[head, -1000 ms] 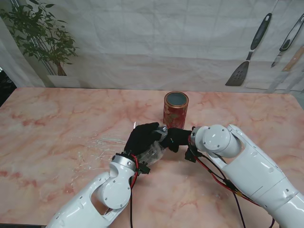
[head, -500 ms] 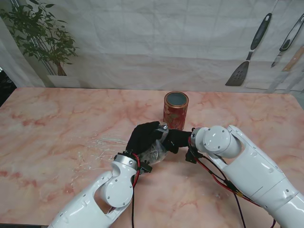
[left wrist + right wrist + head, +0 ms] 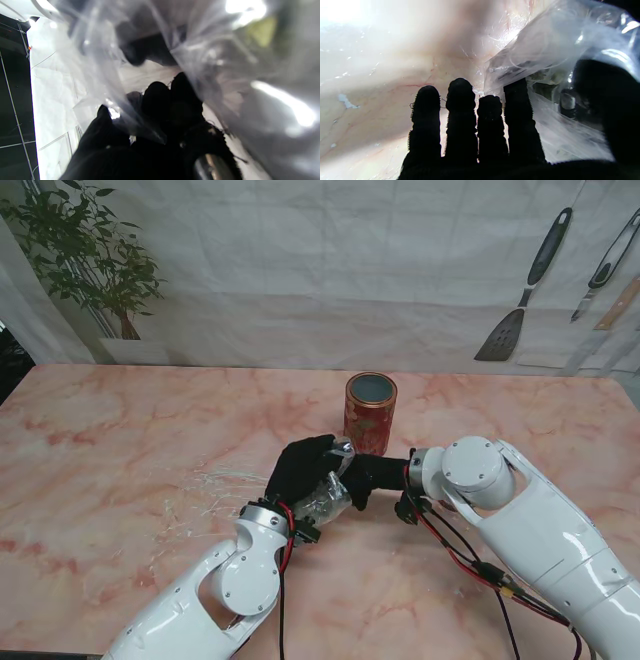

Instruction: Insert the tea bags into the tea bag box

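Hands meet over a clear plastic bag of tea bags (image 3: 325, 495) just in front of the red tea bag box (image 3: 370, 413).

Gloved left hand (image 3: 300, 467) is curled around the crinkled bag, holding it above the marble table (image 3: 120, 440). Right hand (image 3: 372, 472) reaches in from the right with fingers (image 3: 460, 110) extended straight, one touching the bag's edge; whether it grips is unclear. The box stands upright, open-topped, just beyond both hands.

I count one red tea bag box (image 3: 371, 413) standing on my worktop (image 3: 120, 440). One clear plastic bag (image 3: 325, 498) sits between my two hands, left hand (image 3: 303, 467) and right hand (image 3: 375, 471). Three kitchen utensils (image 3: 525, 290) hang on the wall, and one potted plant (image 3: 85, 260) stands far left.
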`<state>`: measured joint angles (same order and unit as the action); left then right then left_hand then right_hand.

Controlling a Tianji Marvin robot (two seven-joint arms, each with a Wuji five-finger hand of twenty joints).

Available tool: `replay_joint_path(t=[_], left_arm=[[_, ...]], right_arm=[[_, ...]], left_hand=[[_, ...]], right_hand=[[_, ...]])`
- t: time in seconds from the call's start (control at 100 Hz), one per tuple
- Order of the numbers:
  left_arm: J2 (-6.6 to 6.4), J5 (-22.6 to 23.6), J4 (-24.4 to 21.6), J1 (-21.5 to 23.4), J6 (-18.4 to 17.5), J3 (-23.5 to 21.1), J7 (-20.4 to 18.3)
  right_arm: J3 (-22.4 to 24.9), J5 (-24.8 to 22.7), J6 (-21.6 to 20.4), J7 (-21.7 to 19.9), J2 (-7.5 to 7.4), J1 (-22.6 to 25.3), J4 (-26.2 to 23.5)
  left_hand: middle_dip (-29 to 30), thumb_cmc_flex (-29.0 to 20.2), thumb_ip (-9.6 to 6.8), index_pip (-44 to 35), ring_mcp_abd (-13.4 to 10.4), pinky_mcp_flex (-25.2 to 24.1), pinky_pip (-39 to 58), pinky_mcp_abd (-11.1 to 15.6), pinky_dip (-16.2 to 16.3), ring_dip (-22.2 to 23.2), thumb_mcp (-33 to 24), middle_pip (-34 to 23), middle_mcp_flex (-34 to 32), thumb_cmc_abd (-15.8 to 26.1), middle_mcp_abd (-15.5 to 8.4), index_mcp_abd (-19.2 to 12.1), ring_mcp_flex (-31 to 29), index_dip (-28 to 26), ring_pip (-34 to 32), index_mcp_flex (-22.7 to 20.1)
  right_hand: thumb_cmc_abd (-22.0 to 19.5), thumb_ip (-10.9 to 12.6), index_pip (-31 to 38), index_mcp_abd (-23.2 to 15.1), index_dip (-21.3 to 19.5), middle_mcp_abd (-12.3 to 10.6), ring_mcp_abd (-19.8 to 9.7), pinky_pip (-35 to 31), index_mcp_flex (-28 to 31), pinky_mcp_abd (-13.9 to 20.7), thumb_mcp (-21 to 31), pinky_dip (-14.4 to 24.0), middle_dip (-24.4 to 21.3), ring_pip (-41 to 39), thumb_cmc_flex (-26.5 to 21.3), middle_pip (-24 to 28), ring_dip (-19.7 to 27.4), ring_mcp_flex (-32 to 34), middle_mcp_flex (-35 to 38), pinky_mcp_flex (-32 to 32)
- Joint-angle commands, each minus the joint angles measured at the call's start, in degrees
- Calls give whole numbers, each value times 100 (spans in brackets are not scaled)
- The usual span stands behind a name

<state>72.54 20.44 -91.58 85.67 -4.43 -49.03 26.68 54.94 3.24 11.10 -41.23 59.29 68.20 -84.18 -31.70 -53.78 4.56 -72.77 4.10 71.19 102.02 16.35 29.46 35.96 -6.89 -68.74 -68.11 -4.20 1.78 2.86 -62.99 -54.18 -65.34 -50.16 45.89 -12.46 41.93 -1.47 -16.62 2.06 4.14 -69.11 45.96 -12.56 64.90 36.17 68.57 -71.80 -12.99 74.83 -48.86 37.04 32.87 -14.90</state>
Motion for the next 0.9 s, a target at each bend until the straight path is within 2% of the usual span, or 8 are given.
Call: replay_joint_path(t=[0.0,0.19,0.39,0.47,0.53,0.62,0.72,0.89], left_arm=[[23,27,-30,18,78,-22,-35],[85,133,36,-16,223,13,211],[164,266,153,-116,412,118,464],[184,184,162,-114,339,134,476],[192,147,172,-113,291,144,481],[191,147,178,-113,273,154,477],[190,92,161,-104,212,144,452],[173,86,114,-76,194,107,423]], right_arm=[[39,-45,-41,-81,-30,0,-5],[-46,-327,-91,-39,-73,47,-118],[-151,-514,-115,135,-64,118,-224],[-142,-502,-92,276,-30,186,-252],[-137,-481,-78,367,-6,226,-259],[-90,-408,-63,521,42,313,-261],[-26,-338,-98,632,78,391,-248],[69,-203,-108,589,82,432,-222]], left_hand=[[206,-289,-158,-360,1141,-796,1734,-303,-139,-134,-449,353,-320,125,-277,1118,-973,-175,-1995,-320],[275,-331,-155,-343,1174,-812,1664,-371,-257,-224,-390,419,-256,151,-228,1106,-972,-185,-1808,-268],[301,-365,-156,-350,1185,-822,1622,-410,-317,-268,-353,456,-243,162,-214,1100,-974,-196,-1721,-264],[309,-396,-158,-343,1214,-828,1601,-441,-346,-283,-339,470,-239,167,-185,1126,-973,-196,-1692,-259],[313,-397,-157,-346,1208,-830,1592,-467,-368,-290,-316,475,-245,166,-188,1126,-977,-199,-1685,-259],[314,-403,-158,-346,1206,-829,1598,-475,-380,-292,-303,476,-252,172,-190,1127,-978,-200,-1687,-259],[313,-412,-159,-349,1207,-829,1602,-476,-390,-293,-292,472,-250,174,-192,1121,-978,-203,-1692,-259],[315,-429,-162,-350,1207,-830,1621,-493,-410,-295,-256,470,-251,186,-194,1119,-977,-207,-1699,-258]], right_hand=[[78,63,-85,-185,92,28,44,22,-1,6,-130,6,-65,-16,-58,-1,-10,-85,-69,52],[538,35,424,219,-188,-60,-62,12,152,39,171,23,66,-11,-159,31,-70,-82,-115,23],[411,127,1162,106,-671,-165,-88,-58,406,19,61,-3,170,-103,-798,108,-55,138,192,-135],[327,-592,1952,-54,559,-173,-50,-117,442,-27,-312,-50,117,-197,-1409,159,13,271,417,-208],[167,-601,2594,-302,1042,-257,-57,-151,574,-18,-485,-79,54,-268,-1741,226,66,415,652,-297],[11,-533,2768,-355,1091,-274,-32,-163,790,-37,-397,-88,35,-283,-1847,254,86,450,772,-307],[-308,-444,2953,-301,894,-255,18,-94,703,-48,-257,-137,27,-163,-1807,215,150,262,605,-170],[-742,294,3366,-80,-574,-84,177,64,106,-43,95,-277,265,227,-1849,88,306,-401,-34,310]])
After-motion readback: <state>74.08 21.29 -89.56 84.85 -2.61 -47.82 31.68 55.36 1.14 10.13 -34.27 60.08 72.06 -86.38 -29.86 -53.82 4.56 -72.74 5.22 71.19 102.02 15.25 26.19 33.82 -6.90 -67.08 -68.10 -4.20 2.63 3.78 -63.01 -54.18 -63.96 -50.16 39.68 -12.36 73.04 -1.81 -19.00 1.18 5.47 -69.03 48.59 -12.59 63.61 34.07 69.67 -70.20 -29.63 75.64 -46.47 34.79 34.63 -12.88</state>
